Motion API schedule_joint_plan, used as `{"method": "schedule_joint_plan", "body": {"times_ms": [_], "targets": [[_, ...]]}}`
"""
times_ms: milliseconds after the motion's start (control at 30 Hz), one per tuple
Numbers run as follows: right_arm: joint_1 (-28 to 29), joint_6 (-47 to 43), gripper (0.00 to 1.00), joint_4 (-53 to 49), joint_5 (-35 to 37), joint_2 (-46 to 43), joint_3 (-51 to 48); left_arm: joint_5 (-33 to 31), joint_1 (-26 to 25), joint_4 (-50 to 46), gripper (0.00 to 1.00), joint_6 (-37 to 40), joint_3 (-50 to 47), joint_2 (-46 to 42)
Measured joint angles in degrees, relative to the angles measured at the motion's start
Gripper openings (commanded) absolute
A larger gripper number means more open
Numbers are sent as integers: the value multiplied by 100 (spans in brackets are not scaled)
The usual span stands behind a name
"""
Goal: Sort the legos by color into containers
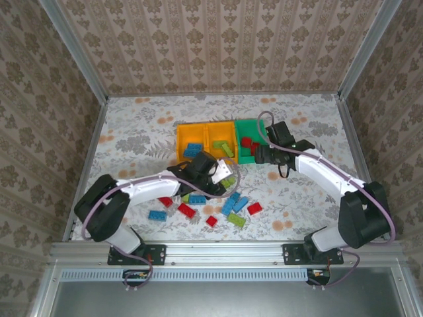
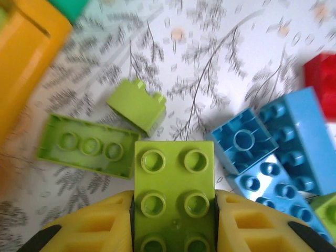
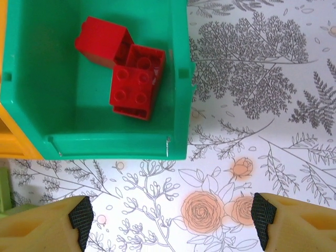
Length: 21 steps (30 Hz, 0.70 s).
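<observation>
My left gripper (image 2: pixel 174 226) is shut on a lime green lego (image 2: pixel 174 194), its yellow fingers pressed against both long sides. It hovers over the loose legos by the pile (image 1: pixel 210 173). Below lie two more lime legos (image 2: pixel 88 147) (image 2: pixel 137 104), blue ones (image 2: pixel 243 142) (image 2: pixel 302 142) and a red one (image 2: pixel 321 76). My right gripper (image 3: pixel 170 215) stands open over bare table, just in front of the green container (image 3: pixel 178 79), which holds red legos (image 3: pixel 134 86). From above it is at the green container's near right corner (image 1: pixel 263 153).
Two orange containers (image 1: pixel 192 127) (image 1: pixel 221 124) stand left of the green container (image 1: pixel 246 123), with blue and lime legos inside. Loose legos lie near the front: blue (image 1: pixel 157 214), red (image 1: pixel 186 210), blue (image 1: pixel 234 203), lime (image 1: pixel 238 221), red (image 1: pixel 254 208). Patterned walls enclose the table.
</observation>
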Motion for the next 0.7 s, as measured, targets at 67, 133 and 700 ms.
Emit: {"method": "schedule_joint_plan", "body": {"times_ms": [67,133,700], "targets": [[2,17,81,20,-44,-168,-188,2,39,-24,32,-50,31,-227],[37,83,81,48,-118,-372,-378,-44,129,-92,33,-114,146,-315],[949,2754,84,-273,-623,-1576,-2028,-428,1193,-1204,35,-1119,3195,2015]]}}
